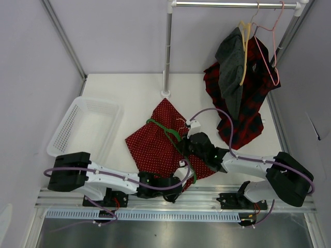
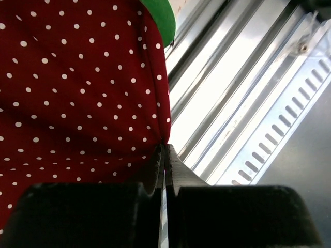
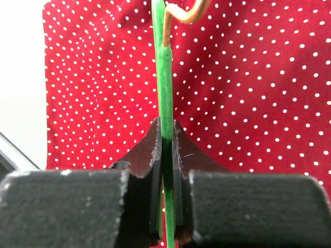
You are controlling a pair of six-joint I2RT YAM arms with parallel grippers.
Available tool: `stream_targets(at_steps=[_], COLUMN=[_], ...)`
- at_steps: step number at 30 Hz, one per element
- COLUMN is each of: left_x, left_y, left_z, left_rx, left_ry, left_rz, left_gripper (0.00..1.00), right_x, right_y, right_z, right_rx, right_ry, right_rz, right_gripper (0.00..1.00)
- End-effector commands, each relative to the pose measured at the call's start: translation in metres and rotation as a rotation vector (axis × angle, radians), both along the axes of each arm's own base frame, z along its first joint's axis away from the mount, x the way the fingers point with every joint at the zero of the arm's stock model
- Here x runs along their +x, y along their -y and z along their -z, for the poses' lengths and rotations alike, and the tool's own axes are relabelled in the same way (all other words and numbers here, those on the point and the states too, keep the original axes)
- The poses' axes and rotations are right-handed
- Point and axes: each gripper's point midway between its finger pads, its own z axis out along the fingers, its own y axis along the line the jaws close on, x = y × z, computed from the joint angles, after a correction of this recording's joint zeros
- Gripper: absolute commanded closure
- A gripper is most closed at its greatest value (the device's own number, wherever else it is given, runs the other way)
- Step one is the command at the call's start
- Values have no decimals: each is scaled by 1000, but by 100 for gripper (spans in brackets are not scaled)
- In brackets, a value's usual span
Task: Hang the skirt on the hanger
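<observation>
Skirt (image 1: 152, 144) judged soft, limp; edge was pinched between closed jaws of left gripper (image 2: 165, 155). Hanger (image 3: 165, 77), thin, stiff, was clamped by right gripper (image 3: 166, 133).

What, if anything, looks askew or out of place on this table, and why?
The skirt lies rumpled and slanted on the table, not flat. The hanger lies crooked across it, clamped by the right gripper, while the left gripper pinches the skirt's edge. Nothing looks spilled or broken.

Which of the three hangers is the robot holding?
The green hanger, pinched by the right gripper. The yellow hanger and pink hanger hang up on the rail.
</observation>
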Motion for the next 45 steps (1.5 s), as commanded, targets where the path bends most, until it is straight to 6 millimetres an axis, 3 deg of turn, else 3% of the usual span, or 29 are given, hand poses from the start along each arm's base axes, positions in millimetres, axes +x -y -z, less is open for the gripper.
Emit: stream_targets(at_steps=[1,3,4,5,7,10,11,13,14,15,16,19,21,24,25,28,31,34,35,36,38,39,40,41,43,45], left_x=[-10,-7,-4,0,11,33,39,57,63,74,86,105,114,117,116,121,136,157,172,172,185,192,192,199,208,221], left_y=[18,18,13,14,12,6,-2,-15,-27,-39,-52,-88,-104,-114,-115,-120,-119,-116,-119,-115,-105,-112,-106,-105,-104,-97], left_z=[-15,-21,-22,-37,-60,-121,-131,-185,-192,-216,-229,-239,-236,-239,-243,-246,-235,-203,-197,-167,-161,-136,-130,-131,-122,-131], left_rx=[-55,-69,-56,-91,-134,-277,-277,-396,-385,-431,-441,-401,-376,-403,-418,-416,-363,-298,-303,-254,-331,-302,-320,-338,-306,-360], left_ry=[-37,-26,-15,-6,36,78,87,135,152,166,197,216,227,217,221,238,254,208,192,139,89,54,11,16,38,70], left_rz=[-1,-19,-38,-61,-106,-186,-206,-276,-308,-362,-428,-551,-608,-624,-617,-622,-656,-707,-756,-745,-770,-801,-794,-804,-818,-808], left_gripper=[100,100,94,69,56,49,49,49,49,48,49,50,50,50,50,50,51,51,52,54,58,63,64,65,64,60], right_x=[8,6,6,4,4,-1,-1,-1,0,1,2,4,7,8,9,10,13,11,10,9,5,1,0,2,3,4], right_y=[21,23,24,25,27,33,34,36,36,36,36,39,38,39,35,34,29,23,22,21,18,16,16,16,18,19], right_z=[1,-7,-11,-16,-24,-35,-38,-42,-45,-45,-47,-54,-65,-84,-108,-151,-173,-166,-154,-149,-139,-148,-153,-169,-180,-205], right_rx=[-78,-75,-73,-72,-76,-80,-83,-86,-88,-95,-95,-112,-110,-124,-106,-106,-107,-107,-120,-119,-98,-66,-52,-48,-83,-78], right_ry=[15,22,30,34,51,65,64,68,73,74,77,85,101,118,161,230,262,247,228,218,209,228,235,260,271,311], right_rz=[112,116,119,116,122,124,125,130,137,140,146,160,165,177,173,162,137,113,106,104,82,75,74,77,71,64], right_gripper=[99,99,99,99,100,100,100,100,100,100,100,100,100,100,100,100,100,100,100,100,100,100,100,100,100,100])
